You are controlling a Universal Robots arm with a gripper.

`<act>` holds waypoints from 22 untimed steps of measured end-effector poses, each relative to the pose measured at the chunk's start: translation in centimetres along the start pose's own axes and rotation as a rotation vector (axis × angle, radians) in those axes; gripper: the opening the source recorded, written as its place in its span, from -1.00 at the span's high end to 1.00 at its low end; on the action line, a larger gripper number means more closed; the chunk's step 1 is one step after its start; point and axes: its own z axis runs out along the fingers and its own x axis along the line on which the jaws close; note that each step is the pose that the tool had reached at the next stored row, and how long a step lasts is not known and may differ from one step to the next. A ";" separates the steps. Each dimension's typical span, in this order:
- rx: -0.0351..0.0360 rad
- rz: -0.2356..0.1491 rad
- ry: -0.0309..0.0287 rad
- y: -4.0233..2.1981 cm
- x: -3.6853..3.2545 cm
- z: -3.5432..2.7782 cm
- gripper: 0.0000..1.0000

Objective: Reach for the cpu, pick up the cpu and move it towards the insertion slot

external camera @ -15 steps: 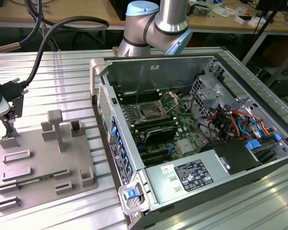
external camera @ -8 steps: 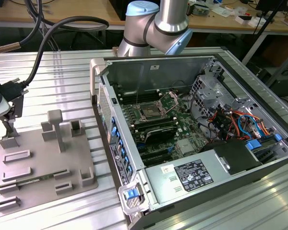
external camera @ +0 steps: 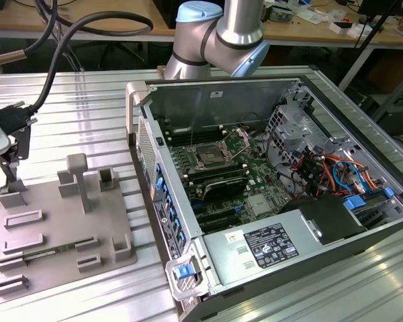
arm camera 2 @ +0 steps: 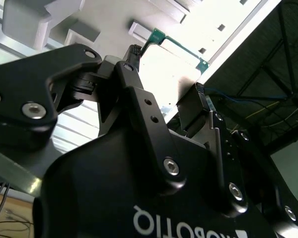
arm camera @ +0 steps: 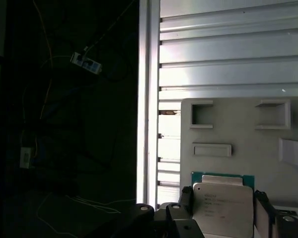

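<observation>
The claw (arm camera: 223, 202) has its two fingers (arm camera: 186, 198) set against opposite edges of the cpu (arm camera: 222, 210), pinching it. In the first wrist view the chip's silvery top and green rim sit squarely between them. In the second wrist view the same green edge (arm camera 2: 179, 48) spans the gap between the fingertips against a washed-out bright ground. From that glare it is hard to say whether the chip is clear of the tray (arm camera: 238, 129) or just touching it.

In the exterior view the claw hangs over the corner of the tray (external camera: 60, 221) at that view's left, on the ribbed counter (external camera: 87, 107).

The slot (external camera: 208, 158) lies well apart, inside the open case (external camera: 215, 100) towards the exterior view's right. Its metal frame is raised and its dark centre is bare. The arm (external camera: 221, 33) stands behind the case.

As a judgement, the reach is complete and the grip appears made. How far the lift has got is hard to say, and the whole carry across to the slot is left.
</observation>
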 end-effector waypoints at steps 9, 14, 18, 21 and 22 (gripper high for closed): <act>-0.0001 0.000 -0.0001 0.03 0.00 -0.95 -0.09; 0.0001 0.000 0.0001 0.03 0.00 -1.16 -0.09; 0.0000 0.000 0.0000 0.05 0.00 -1.60 -0.09; 0.0000 0.000 0.0000 0.05 0.00 -1.82 -0.09; 0.0000 0.000 0.0000 0.06 0.00 -1.96 -0.09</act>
